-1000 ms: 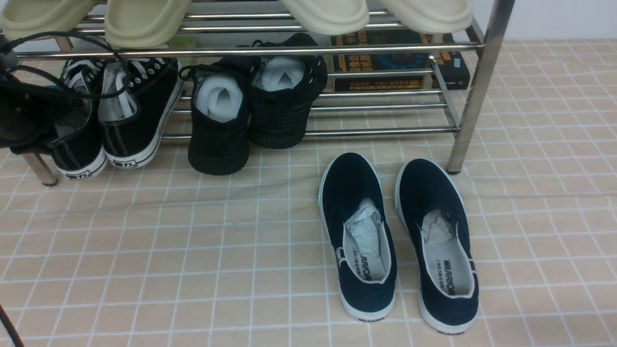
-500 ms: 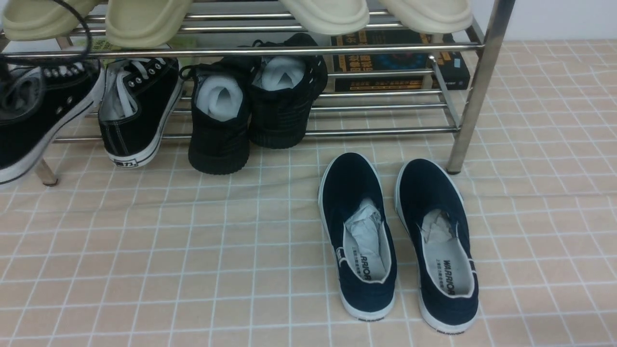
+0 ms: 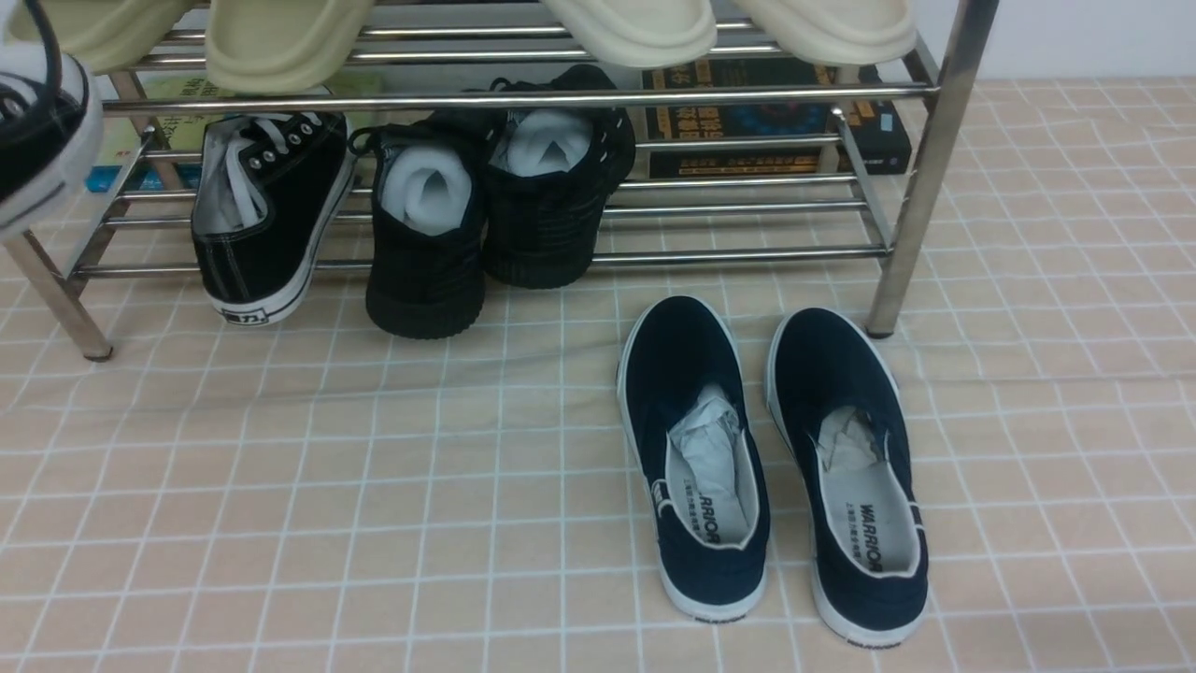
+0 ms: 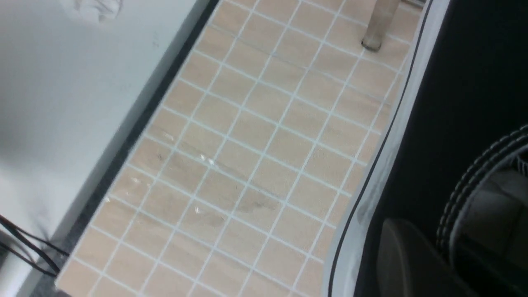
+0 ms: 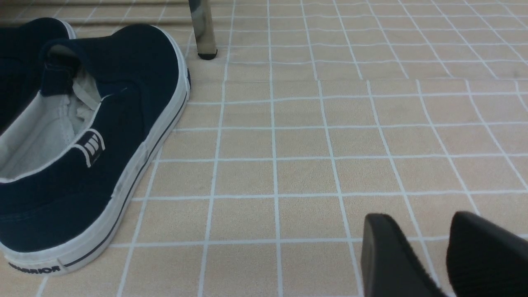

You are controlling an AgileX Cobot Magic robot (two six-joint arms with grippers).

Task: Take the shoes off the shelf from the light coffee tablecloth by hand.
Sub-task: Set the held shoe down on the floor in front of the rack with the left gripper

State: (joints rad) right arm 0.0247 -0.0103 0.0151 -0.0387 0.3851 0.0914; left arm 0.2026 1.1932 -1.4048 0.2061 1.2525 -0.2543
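One black canvas shoe (image 3: 42,150) with a white sole hangs in the air at the front view's far left edge, clear of the shelf (image 3: 523,98). My left gripper (image 4: 437,247) is shut on its collar. One finger (image 4: 408,260) shows outside the black canvas; the other is hidden inside. The white sole with its black stripe (image 4: 383,165) runs past the camera. The second shoe of the pair (image 3: 266,215) leans on the lower tier, heel toward me. My right gripper (image 5: 429,247) hovers low over the light coffee tablecloth (image 3: 374,486), open and empty.
Navy slip-ons (image 3: 696,458) (image 3: 850,477) lie on the cloth in front of the shelf's right leg (image 3: 920,187). All-black knit sneakers (image 3: 425,243) sit on the lower tier, cream slippers (image 3: 280,37) on the top tier, books (image 3: 775,121) behind. The table edge (image 4: 136,119) shows below the held shoe.
My left gripper has lifted the leftmost sneaker off the lower tier and carried it up and left, almost out of the front view. The other shoes have not moved.
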